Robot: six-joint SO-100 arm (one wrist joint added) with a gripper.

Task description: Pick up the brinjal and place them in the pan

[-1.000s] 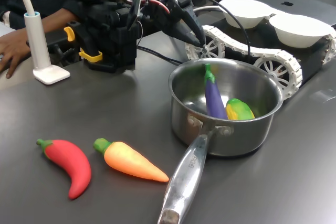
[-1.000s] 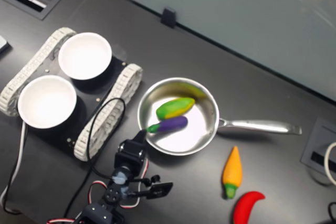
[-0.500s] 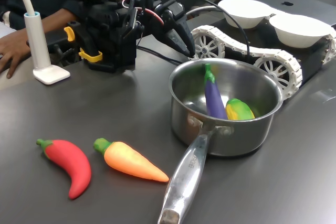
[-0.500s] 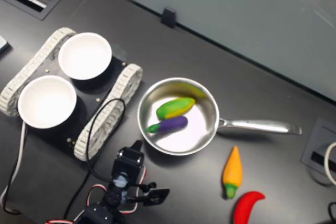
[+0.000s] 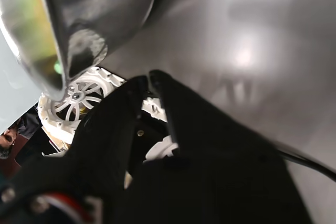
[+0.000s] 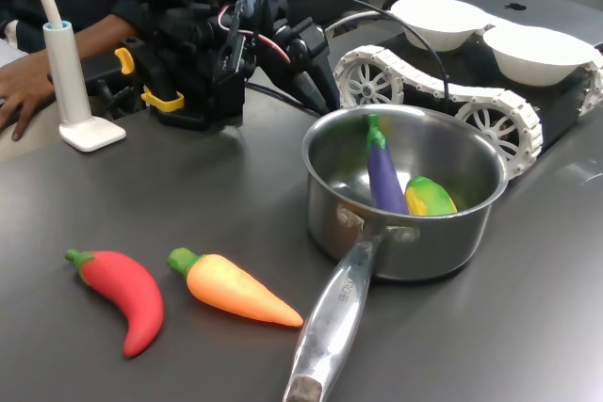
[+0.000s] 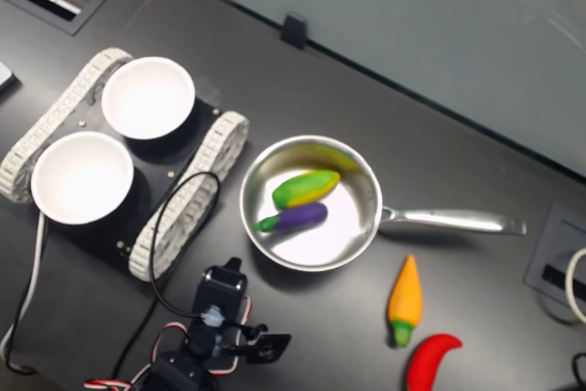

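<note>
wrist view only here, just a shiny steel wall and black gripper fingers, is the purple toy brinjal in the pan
Observer: Yes. The small dark-purple brinjal with the green stem cap lies inside the shiny stainless-steel saucepan, beside a yellow-green toy vegetable.
Operator: is the gripper over the pan
Observer: No. In the second exterior view the black gripper is off the pan's rim, over bare table toward the tracked white-wheeled base.
Operator: anything left on the table
Observer: An orange toy carrot and a red toy chilli lie side by side near the pan's long steel handle.
</note>
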